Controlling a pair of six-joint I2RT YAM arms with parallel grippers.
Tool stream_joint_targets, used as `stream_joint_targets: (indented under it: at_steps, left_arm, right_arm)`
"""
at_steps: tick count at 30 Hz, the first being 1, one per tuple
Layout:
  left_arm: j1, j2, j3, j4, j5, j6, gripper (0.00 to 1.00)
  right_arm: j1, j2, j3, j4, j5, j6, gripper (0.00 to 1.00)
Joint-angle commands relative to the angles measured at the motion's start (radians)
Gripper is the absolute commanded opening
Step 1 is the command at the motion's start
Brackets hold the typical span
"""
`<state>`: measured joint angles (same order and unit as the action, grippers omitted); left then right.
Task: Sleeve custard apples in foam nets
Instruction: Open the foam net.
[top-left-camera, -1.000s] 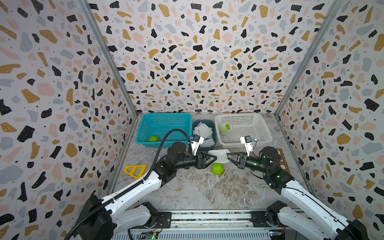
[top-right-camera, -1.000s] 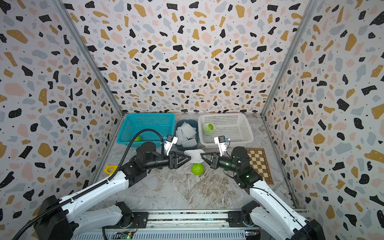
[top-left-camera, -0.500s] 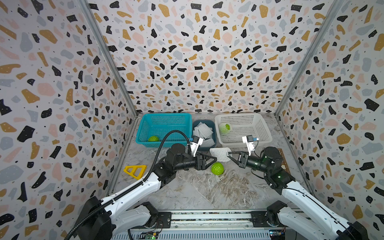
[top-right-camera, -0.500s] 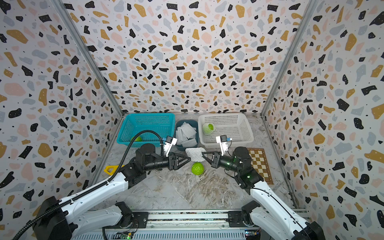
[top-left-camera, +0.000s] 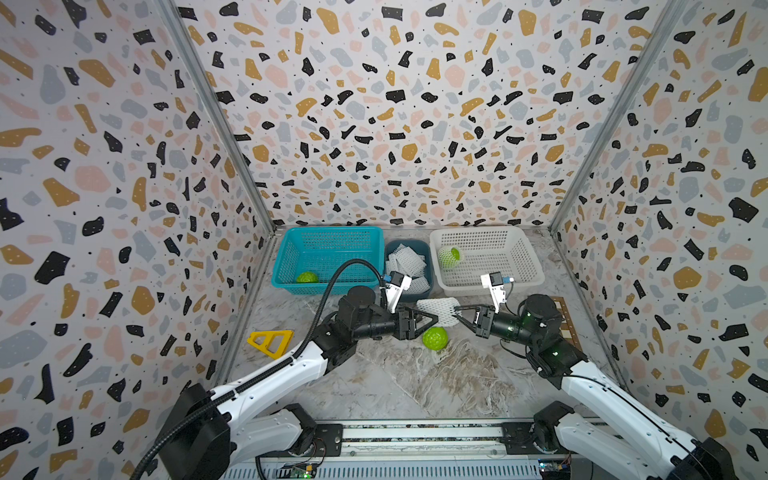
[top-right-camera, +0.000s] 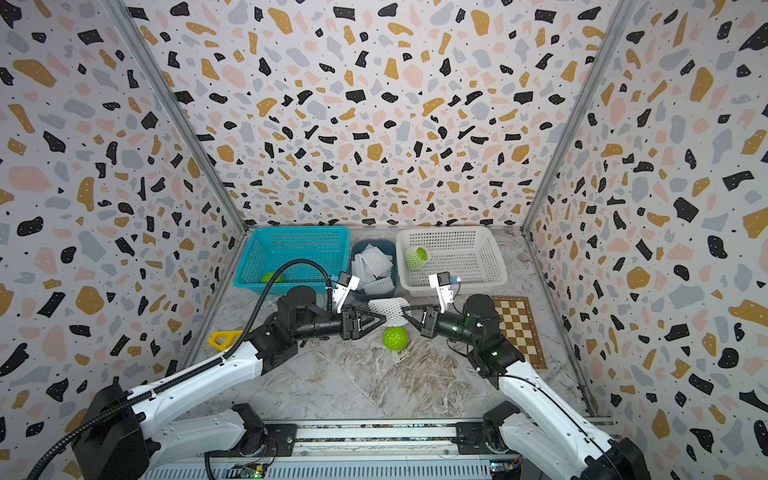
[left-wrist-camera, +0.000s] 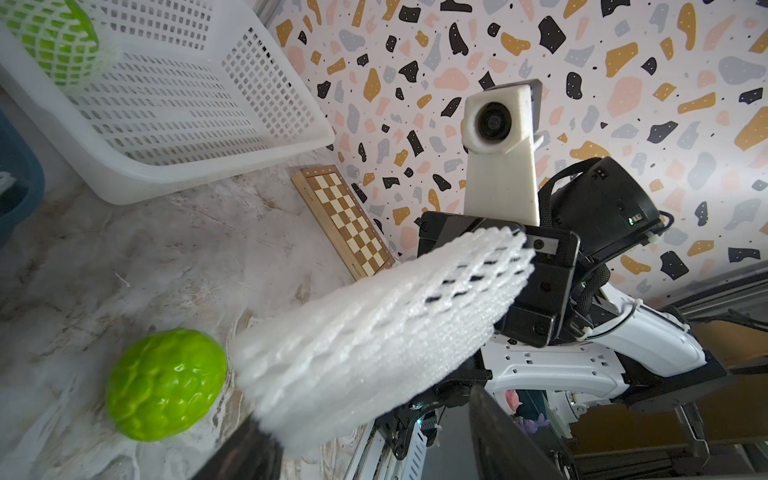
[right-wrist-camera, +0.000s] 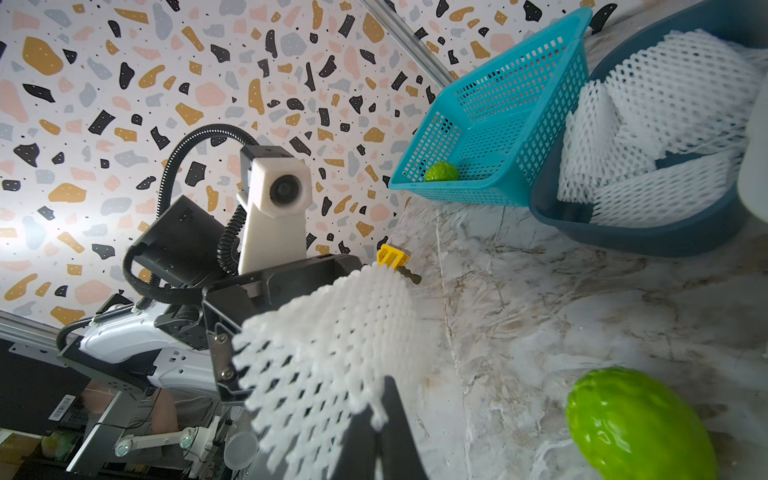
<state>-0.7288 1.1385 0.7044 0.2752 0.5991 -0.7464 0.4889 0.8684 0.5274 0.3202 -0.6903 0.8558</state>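
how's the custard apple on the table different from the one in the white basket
The custard apple on the table is bare, all bumpy green skin; the custard apple in the white basket wears a white foam net, green showing at one end. The first lies loose on the marble table; the second sits farther back, inside the white basket. Both are round, bright green and look similar in size.
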Motion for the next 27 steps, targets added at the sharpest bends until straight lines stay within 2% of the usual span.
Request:
stream_joint_targets:
  at_steps: [1, 11, 18, 22, 25, 27]
  left_arm:
    - [-0.004, -0.024, 0.019, 0.069, 0.043, -0.011, 0.6]
    - [-0.005, -0.062, -0.01, 0.097, 0.057, -0.034, 0.44]
    - [-0.006, -0.032, -0.006, 0.102, 0.064, -0.034, 0.24]
    - [-0.006, -0.023, -0.012, 0.114, 0.044, -0.033, 0.22]
    - [-0.006, -0.017, -0.011, 0.116, 0.032, -0.025, 0.13]
    - [-0.006, -0.014, -0.007, 0.118, 0.031, -0.024, 0.02]
  right_arm:
    - [-0.022, -0.02, 0.012, -0.004, 0.021, -0.004, 0.0]
    - [-0.033, -0.011, 0.005, -0.009, 0.018, -0.003, 0.0]
    - [-0.033, -0.011, 0.008, -0.004, -0.006, -0.012, 0.0]
    - [-0.032, -0.012, 0.011, 0.006, -0.038, -0.021, 0.0]
    - [-0.032, -0.021, 0.011, 0.004, -0.047, -0.026, 0.0]
    - [-0.033, -0.028, 0.012, -0.005, -0.052, -0.036, 0.0]
